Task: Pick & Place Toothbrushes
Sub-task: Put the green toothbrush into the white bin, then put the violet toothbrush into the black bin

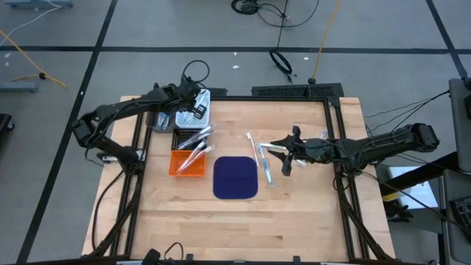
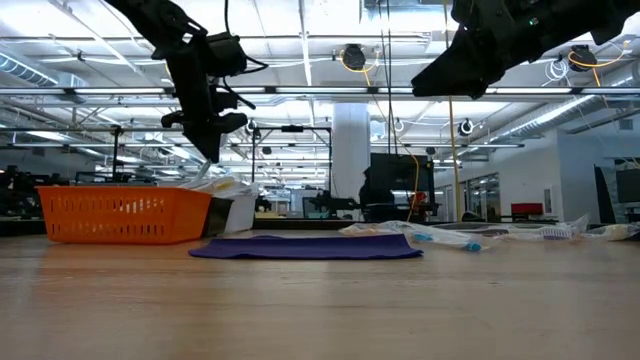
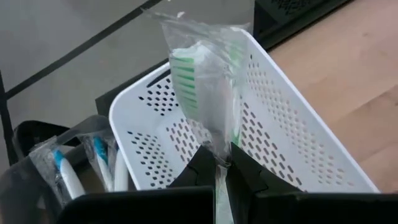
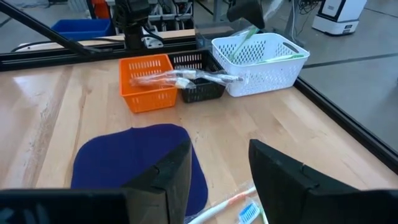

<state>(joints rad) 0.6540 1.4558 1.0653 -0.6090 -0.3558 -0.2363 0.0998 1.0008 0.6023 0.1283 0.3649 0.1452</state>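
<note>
My left gripper [image 3: 216,158] hangs over the white basket [image 3: 292,137] at the table's far left and is shut on a green toothbrush in a clear wrapper [image 3: 202,81]. More wrapped toothbrushes [image 1: 196,146] lie across the black basket [image 4: 199,84] and the orange basket [image 4: 146,81]. Another green one [image 4: 280,59] lies in the white basket. My right gripper [image 4: 217,180] is open above loose toothbrushes [image 1: 263,158] that lie flat on the table, right of the dark blue mat [image 1: 235,178]. My left gripper pinches the wrapped green toothbrush between its two fingers [image 3: 199,165] on the handle just behind the bristle head [image 3: 217,146]. The fingers come from above, slanting, and lie across it. The toothbrush is lifted, and its handle end slants down into the white basket.
The three baskets stand in a row at the far left: white [image 1: 184,112], black [image 1: 184,137], orange [image 1: 182,163]. A black frame rail [image 1: 294,92] runs along the table's far edge. Bare wood [image 1: 243,228] lies near the table's front edge.
</note>
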